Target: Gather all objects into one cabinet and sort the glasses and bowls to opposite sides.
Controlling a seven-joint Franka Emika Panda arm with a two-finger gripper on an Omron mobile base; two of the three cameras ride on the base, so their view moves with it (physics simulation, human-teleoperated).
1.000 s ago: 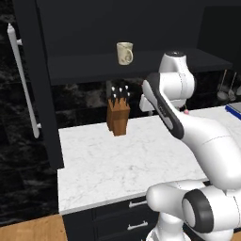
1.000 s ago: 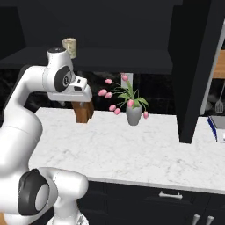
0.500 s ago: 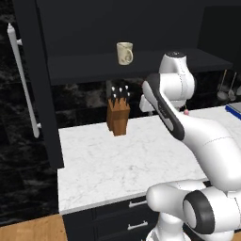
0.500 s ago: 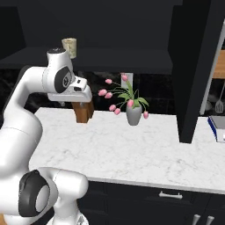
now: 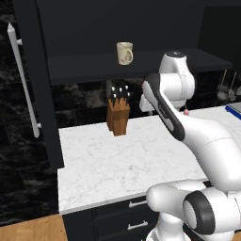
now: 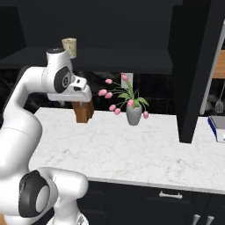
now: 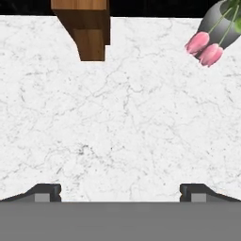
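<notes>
— Above the white marble counter, what is the gripper doing?

— It hangs over bare stone with its two dark fingertips spread wide to either side of the hand view, nothing between them. The jaws stand open and empty.

— What lies closest ahead of it?

— A wooden knife block at the top of the hand view, and off to the other side a grey vase of pink tulips. Both stand on the counter, well apart from each other and from the fingers.

— And from the base cameras?

— The knife block sits near the back of the counter, dark handles poking up. The white arm bends over the stone, its wrist near the block. In the right base view the vase of pink tulips stands just past the block, towards the middle of the counter.

— Where are the task's things?

— One cream mug with faint markings stands upright on the dark shelf of the black wall cabinet, above the knife block. The same mug shows behind the arm's upper joint in the right base view. The cabinet door is swung open at the left, its long white bar handle running vertically.

— Anything else?

— A blue-edged flat thing at the counter's far right; what it is I cannot tell.
</notes>
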